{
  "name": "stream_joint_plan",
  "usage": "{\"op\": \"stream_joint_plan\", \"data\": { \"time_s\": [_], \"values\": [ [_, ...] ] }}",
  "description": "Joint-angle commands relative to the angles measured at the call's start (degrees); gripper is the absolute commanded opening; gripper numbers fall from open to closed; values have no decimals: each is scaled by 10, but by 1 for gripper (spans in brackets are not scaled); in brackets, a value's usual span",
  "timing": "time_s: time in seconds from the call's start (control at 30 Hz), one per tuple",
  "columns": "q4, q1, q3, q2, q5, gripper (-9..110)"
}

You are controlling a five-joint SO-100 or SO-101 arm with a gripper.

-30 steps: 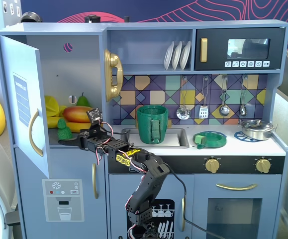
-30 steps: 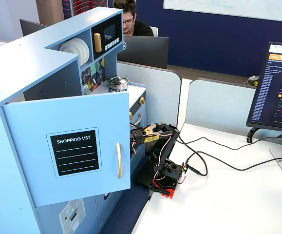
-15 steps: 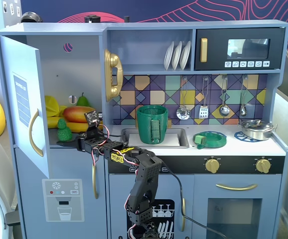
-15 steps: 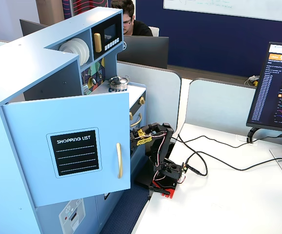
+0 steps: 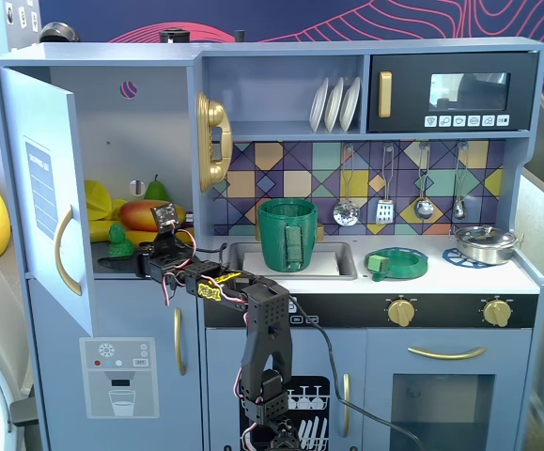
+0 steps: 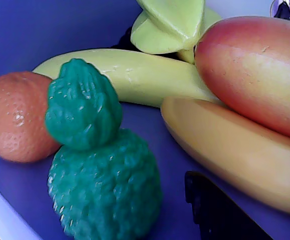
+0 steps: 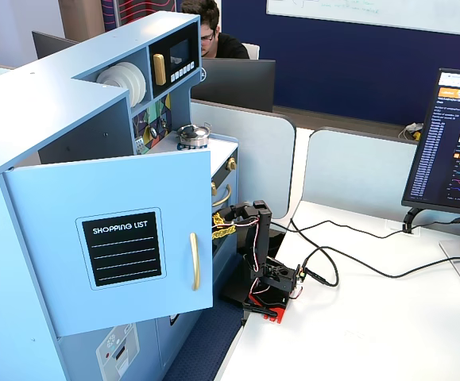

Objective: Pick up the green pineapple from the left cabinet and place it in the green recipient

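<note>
Indoors, purple cabinet floor [image 6: 14,55], office desks [image 7: 373,317].

Three cameras: one in front, one on the arm, one off to the side.

In a fixed view we stand in front of the toy kitchen and look straight into the open left cabinet [image 5: 145,178]. The wrist view sits very near the green pineapple [image 6: 102,185] inside, looking across at the fruit. In a fixed view from the door side, higher and farther back, we see the cabinet door [image 7: 114,238] and the table [image 7: 357,333]. Both fixed views show the arm.
</note>
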Motion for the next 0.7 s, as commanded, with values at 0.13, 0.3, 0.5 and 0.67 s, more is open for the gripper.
{"op": "stream_joint_plan", "data": {
  "time_s": [0.13,0.3,0.5,0.67],
  "values": [
    [-2,1,-108,-51,12,46],
    [28,2,-156,-88,12,43],
    [81,6,-187,-103,-16,0],
    [108,4,-168,-56,-33,0]
  ]
}}
